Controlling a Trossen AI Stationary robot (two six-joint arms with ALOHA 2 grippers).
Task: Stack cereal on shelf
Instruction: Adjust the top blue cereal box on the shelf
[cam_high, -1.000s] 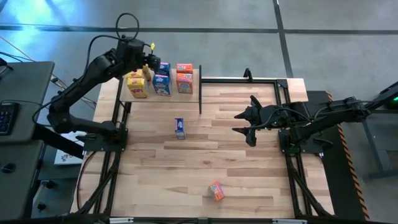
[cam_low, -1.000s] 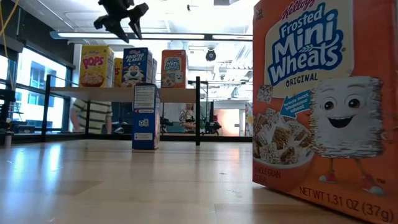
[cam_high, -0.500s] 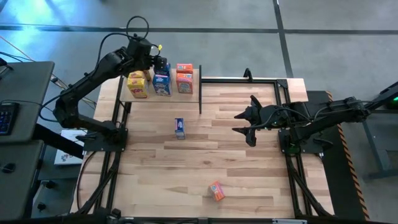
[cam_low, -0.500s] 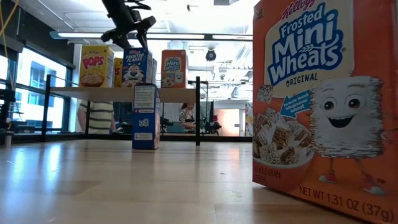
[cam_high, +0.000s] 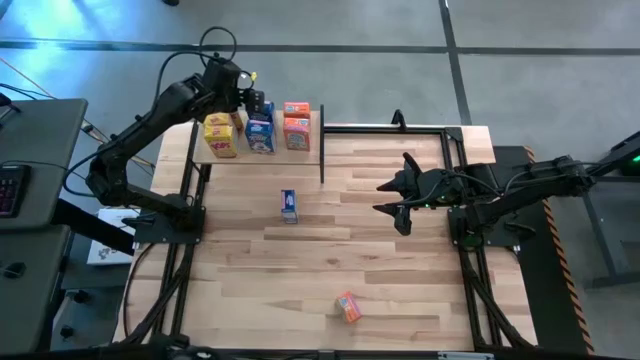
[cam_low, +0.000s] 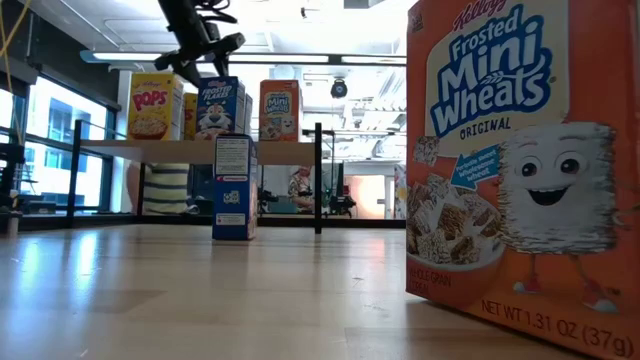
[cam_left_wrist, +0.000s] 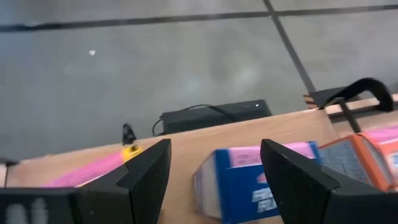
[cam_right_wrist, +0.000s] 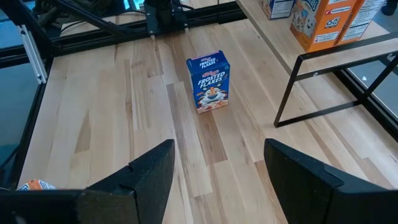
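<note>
Cereal boxes stand in a row on the shelf (cam_high: 310, 145) at about 11 o'clock of the table (cam_high: 250, 270): yellow boxes (cam_high: 221, 137), blue boxes (cam_high: 261, 133) and orange boxes (cam_high: 296, 126), upright and close together. In the low view they show as a Pops box (cam_low: 154, 106), a Frosted Flakes box (cam_low: 220, 108) and a Mini Wheats box (cam_low: 279, 110). A loose blue box (cam_high: 289, 205) stands upright on the table near the centre, toward 12 o'clock, well apart from the shelf. A loose orange box (cam_high: 348, 307) stands upright, askew, at about 6 o'clock.

The left gripper (cam_high: 253, 101) hangs over the far side of the shelf, above the blue boxes, its fingers (cam_left_wrist: 146, 177) spread with nothing between them. The right gripper (cam_high: 392, 197) waits at 3 o'clock above the table, fingers (cam_right_wrist: 155, 171) apart and empty, facing the loose blue box.
</note>
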